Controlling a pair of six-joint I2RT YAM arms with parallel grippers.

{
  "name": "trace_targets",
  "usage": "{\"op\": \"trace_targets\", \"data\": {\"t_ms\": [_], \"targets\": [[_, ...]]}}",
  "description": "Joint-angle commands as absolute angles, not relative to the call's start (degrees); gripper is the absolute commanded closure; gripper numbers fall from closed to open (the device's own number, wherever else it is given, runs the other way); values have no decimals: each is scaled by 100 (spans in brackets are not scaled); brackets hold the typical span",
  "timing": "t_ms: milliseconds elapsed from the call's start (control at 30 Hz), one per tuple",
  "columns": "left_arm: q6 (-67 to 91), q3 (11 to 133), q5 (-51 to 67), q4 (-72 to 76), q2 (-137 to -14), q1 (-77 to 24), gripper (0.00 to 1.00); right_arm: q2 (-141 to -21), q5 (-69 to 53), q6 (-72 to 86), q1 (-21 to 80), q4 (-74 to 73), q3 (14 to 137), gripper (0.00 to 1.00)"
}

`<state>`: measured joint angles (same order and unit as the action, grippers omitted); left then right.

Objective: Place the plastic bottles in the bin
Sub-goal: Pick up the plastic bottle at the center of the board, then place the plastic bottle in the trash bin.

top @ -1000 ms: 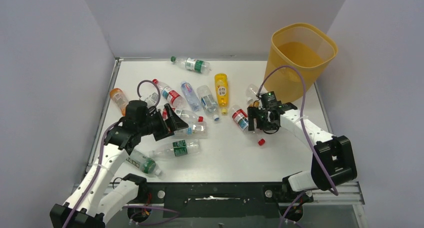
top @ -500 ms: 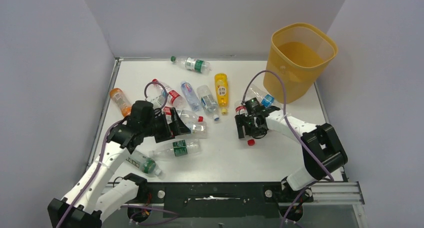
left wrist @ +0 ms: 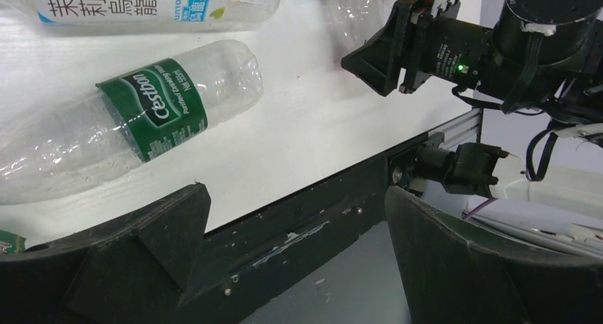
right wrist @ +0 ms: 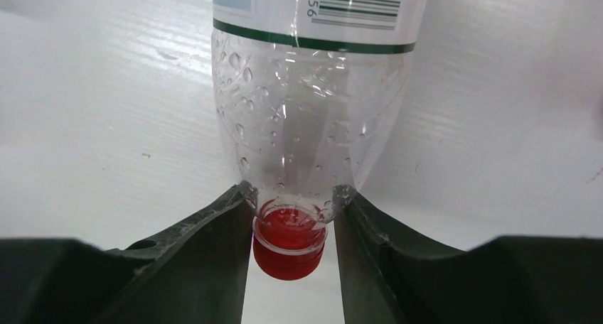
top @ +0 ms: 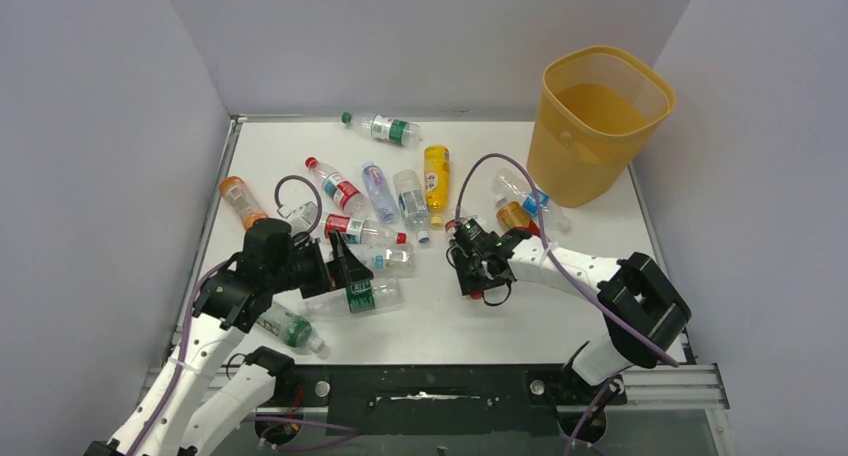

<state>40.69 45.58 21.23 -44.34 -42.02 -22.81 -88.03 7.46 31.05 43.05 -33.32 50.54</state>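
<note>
Several plastic bottles lie scattered on the white table (top: 560, 296). A clear bottle (right wrist: 313, 118) with a red cap (right wrist: 290, 249) lies at mid-table, and my right gripper (right wrist: 291, 204) is shut on its neck, both fingers pressing just above the cap. From above, that right gripper (top: 478, 274) covers most of this bottle; only the cap (top: 477, 296) and part of the far end peek out. My left gripper (top: 345, 266) stands wide open over a clear green-labelled bottle (top: 355, 296), holding nothing. The left gripper (left wrist: 295, 192) frames the table's front edge, with the green-labelled bottle (left wrist: 153, 111) beyond it. The yellow-orange bin (top: 600, 126) stands upright at the back right.
A yellow bottle (top: 436, 171), an orange one (top: 240, 201) and a green-capped one (top: 385, 128) lie further back. Two more bottles (top: 520, 201) rest near the bin's foot. Grey walls close in the table on three sides. The black frame rail (left wrist: 299, 224) runs along the front edge.
My right gripper moved left and nearer across the table, the red-capped bottle sliding with it, and closed on its neck. My left arm drew back toward the front edge, still open.
</note>
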Motion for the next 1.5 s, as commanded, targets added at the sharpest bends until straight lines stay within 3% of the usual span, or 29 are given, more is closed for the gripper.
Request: {"op": "trace_targets", "data": {"t_ms": [0,333,800,1133,1467], "targets": [[4055,4766,2162,-4626,-4069,-2303,2,-8276,1137,3549,4583,-3515,5134,71],[4232,4724,2163,-4588,-3888,-2303,3,-7412,1494,3665,4764,-4360,5765,75],[4395,4598,2171,-4339,-3921,-2303,3,-7321,2440,2999,4471,-5714,8533,78],[4371,4640,2153,-4288,-4080,-2303,3,-7616,1762,1774,2300,-5787,10479,75],[4359,4740,2215,-4278,-4236,-2303,2,-7846,28,1412,-34,-5401,10802,74]]}}
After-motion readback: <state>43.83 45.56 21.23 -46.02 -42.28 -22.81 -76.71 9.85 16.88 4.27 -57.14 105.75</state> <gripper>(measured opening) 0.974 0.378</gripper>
